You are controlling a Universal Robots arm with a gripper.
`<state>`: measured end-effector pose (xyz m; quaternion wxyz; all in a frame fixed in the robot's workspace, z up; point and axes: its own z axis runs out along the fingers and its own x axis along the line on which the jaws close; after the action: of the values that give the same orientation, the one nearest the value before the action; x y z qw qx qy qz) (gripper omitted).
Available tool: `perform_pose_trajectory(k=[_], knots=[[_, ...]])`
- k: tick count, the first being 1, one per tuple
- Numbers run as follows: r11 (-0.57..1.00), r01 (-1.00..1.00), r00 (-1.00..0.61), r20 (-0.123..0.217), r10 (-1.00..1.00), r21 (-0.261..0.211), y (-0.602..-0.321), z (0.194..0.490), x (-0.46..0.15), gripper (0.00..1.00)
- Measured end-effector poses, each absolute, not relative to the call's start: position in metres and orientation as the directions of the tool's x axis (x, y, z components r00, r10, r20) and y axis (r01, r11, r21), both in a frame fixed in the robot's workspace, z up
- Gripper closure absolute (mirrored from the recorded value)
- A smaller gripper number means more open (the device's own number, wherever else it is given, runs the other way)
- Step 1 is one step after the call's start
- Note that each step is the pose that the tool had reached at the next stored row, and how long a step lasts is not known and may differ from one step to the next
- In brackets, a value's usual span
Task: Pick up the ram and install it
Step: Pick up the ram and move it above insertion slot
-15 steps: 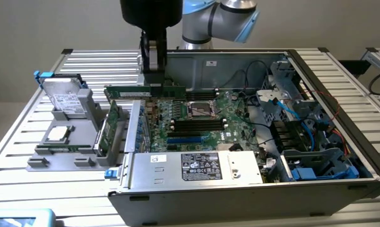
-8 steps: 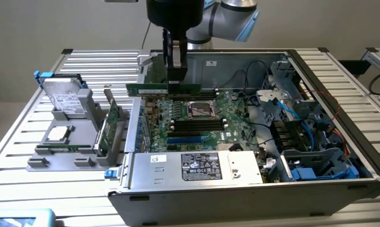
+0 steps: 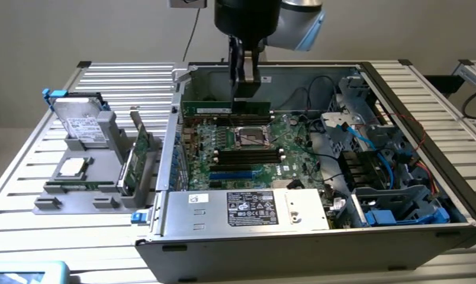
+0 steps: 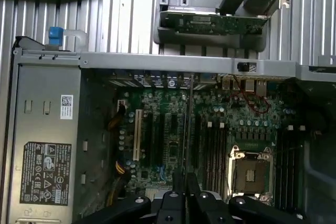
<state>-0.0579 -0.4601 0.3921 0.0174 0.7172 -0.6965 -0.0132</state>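
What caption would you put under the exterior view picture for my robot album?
Robot gripper holds the ram over the motherboard inside the open computer case.

The green motherboard [image 4: 210, 129] is seen inside an open computer case [image 4: 157, 60]. Over it the ram [image 4: 188, 129] is held edge-on, clamped between the fingers of the tool [image 4: 186, 181]. A CPU socket [image 4: 251, 174] and a white slot [image 4: 138, 135] are mounted on the motherboard. A labelled power supply [image 4: 47, 150] is set beside the motherboard. Outside the case wall, away from the motherboard, an expansion card [image 4: 212, 23] is propped in a grey holder [image 4: 210, 41] on the slatted tabletop [image 4: 131, 14].
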Motion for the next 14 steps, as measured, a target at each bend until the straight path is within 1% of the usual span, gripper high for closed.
perform_pose_trajectory(k=[14], knots=[[-0.029, -0.999, 0.029, 0.008, -1.0, 0.043, -0.413, 0.367, -0.014, 0.87]])
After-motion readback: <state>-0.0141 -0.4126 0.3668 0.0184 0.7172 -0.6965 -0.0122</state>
